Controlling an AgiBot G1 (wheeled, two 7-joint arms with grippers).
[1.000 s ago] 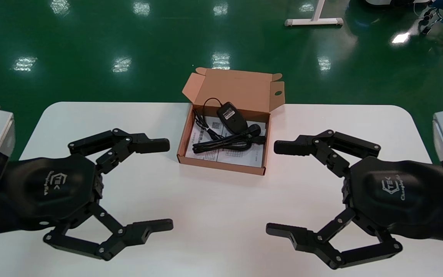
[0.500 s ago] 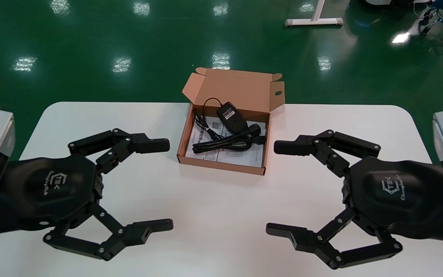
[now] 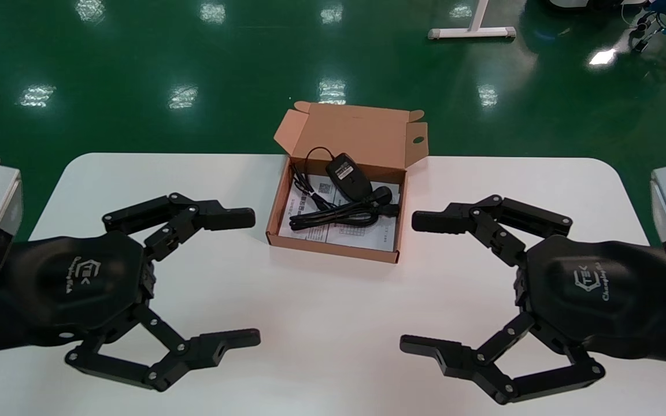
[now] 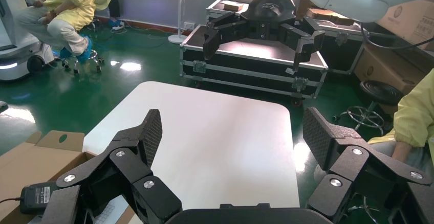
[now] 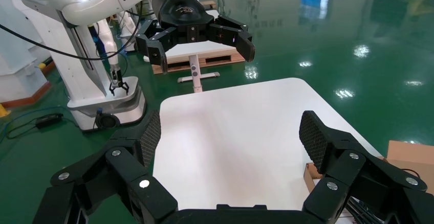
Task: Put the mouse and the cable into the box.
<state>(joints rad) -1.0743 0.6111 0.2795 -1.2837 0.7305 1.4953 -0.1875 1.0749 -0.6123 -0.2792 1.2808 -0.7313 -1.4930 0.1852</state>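
In the head view the box [image 3: 337, 253] stands open at the far middle of the white table [image 3: 333, 329], its lid folded back. The mouse [image 3: 347, 175] lies inside it, underside up, toward the back wall. The coiled cable [image 3: 339, 215] lies just in front of the mouse, on a printed leaflet [image 3: 367, 237]. The left gripper [image 3: 255, 277] and the right gripper [image 3: 408, 283] hover over the near part of the table, one on each side of the box. The fingers of both are spread wide and hold nothing. I judge that the packing step is already done, since both things are in the box. The next move probably calls only for drawing the arms away without pushing the box; closing the lid is not asked. Around the table is a glossy green floor [image 3: 136, 58] with reflections of lamps.

In the left wrist view the left gripper's open fingers [image 4: 149, 132] frame the bare tabletop, and one corner of the box with the mouse shows at the edge. The right gripper hangs opposite, also open. Behind it are a black transport case [image 4: 256, 65] and a seated person in yellow [image 4: 61, 14].

In the right wrist view the right gripper's fingers [image 5: 313, 134] are apart over the white surface. The left gripper faces it, open, with a white machine base [image 5: 102, 98] behind.
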